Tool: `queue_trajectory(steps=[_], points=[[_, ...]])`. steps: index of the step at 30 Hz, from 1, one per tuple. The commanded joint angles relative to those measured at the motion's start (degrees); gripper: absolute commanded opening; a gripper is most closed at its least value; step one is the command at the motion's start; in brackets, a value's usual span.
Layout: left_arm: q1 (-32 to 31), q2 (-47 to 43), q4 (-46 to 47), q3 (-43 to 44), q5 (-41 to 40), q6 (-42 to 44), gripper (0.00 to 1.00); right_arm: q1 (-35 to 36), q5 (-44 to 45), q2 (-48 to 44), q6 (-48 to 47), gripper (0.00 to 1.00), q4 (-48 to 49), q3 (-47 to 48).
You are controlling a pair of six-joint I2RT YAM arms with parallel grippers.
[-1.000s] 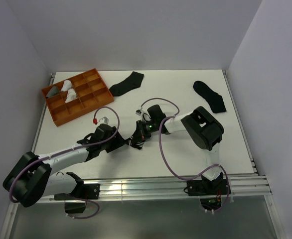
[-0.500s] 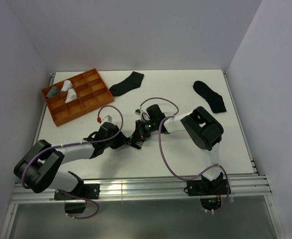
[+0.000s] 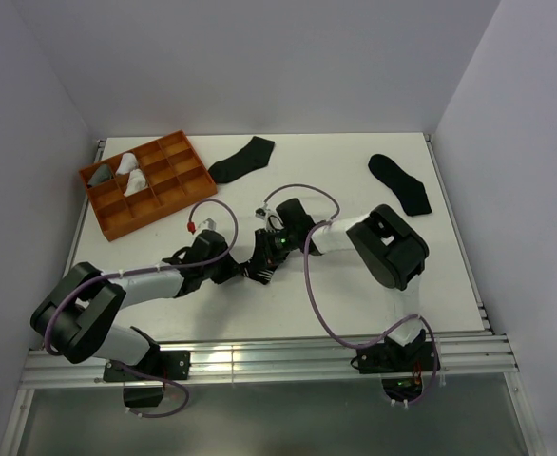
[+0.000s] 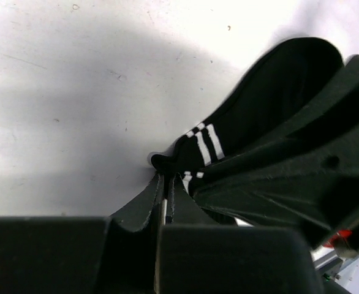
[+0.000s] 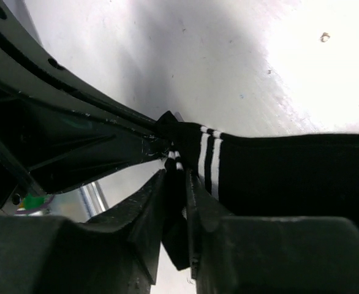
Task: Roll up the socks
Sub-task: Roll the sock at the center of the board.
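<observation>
A black sock with white stripes (image 3: 258,270) lies at mid table between my two grippers. In the left wrist view this striped sock (image 4: 253,116) runs up to the right, and my left gripper (image 4: 166,179) is shut on the tip of its cuff. My right gripper (image 5: 176,179) meets the same cuff from the other side. Its fingers (image 5: 147,208) stand slightly apart, with a fold of the striped sock (image 5: 277,171) hanging between them. In the top view the left gripper (image 3: 237,270) and right gripper (image 3: 262,260) nearly touch.
Two more black socks lie flat: one (image 3: 241,159) at the back centre, one (image 3: 399,183) at the back right. An orange divided tray (image 3: 170,180) at the back left holds a grey roll (image 3: 101,175) and white rolls (image 3: 132,170). Cables loop over both arms.
My left gripper slid right to the striped sock's cuff and shut on it. The right gripper's fingers have parted a little around the same cuff.
</observation>
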Motion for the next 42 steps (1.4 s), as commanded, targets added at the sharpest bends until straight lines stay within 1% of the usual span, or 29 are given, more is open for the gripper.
queue_trajectory(steps=[1,2,5,9,11,14,15,18,21,28,33,36,42], points=[[-0.14,0.20,-9.55,2.22,-2.96,2.58,0.00,1.55,6.13,-5.98,-3.86,0.29,-2.89,0.56],[-0.23,0.11,-10.44,2.84,-3.14,2.94,0.00,1.81,8.67,-7.22,-4.38,0.32,-3.24,0.29],[-0.23,-0.15,-13.00,4.51,-3.67,3.82,0.00,3.13,13.07,-11.53,-6.14,0.33,-3.16,-1.37],[-0.23,0.29,-13.97,5.65,-2.97,4.26,0.00,4.18,15.63,-15.04,-6.32,0.32,-2.02,-2.78],[-0.23,0.29,-13.97,5.74,-2.88,4.26,0.00,4.89,15.38,-15.31,-6.24,0.32,-1.66,-3.05],[-0.32,0.11,-14.76,6.00,-3.05,4.43,0.00,5.85,13.10,-15.14,-5.10,0.28,0.44,-3.14],[-0.32,-0.15,-15.02,6.09,-3.23,4.43,0.00,5.94,11.09,-14.44,-4.57,0.27,1.75,-3.14],[-0.32,-0.33,-15.29,6.01,-3.41,4.35,0.00,6.47,10.02,-12.25,-4.04,0.22,1.59,-2.09],[-0.32,-0.50,-15.55,6.09,-3.49,4.35,0.00,6.91,7.82,-10.84,-2.99,0.18,4.30,-2.87],[-0.32,-0.06,-15.64,6.53,-3.67,4.61,0.00,6.91,6.41,-7.50,-3.07,0.17,3.53,-2.09],[-0.32,-0.32,-15.99,6.88,-3.93,4.87,0.00,6.82,9.04,-5.30,-3.60,0.16,2.03,-1.46],[-0.32,-0.68,-16.51,7.15,-4.20,5.14,0.00,6.39,10.27,-5.64,-3.51,0.16,2.29,-2.17],[-0.40,-0.94,-17.22,7.24,-4.38,5.66,0.00,6.12,13.44,-7.23,-5.44,0.22,-0.43,-1.91]])
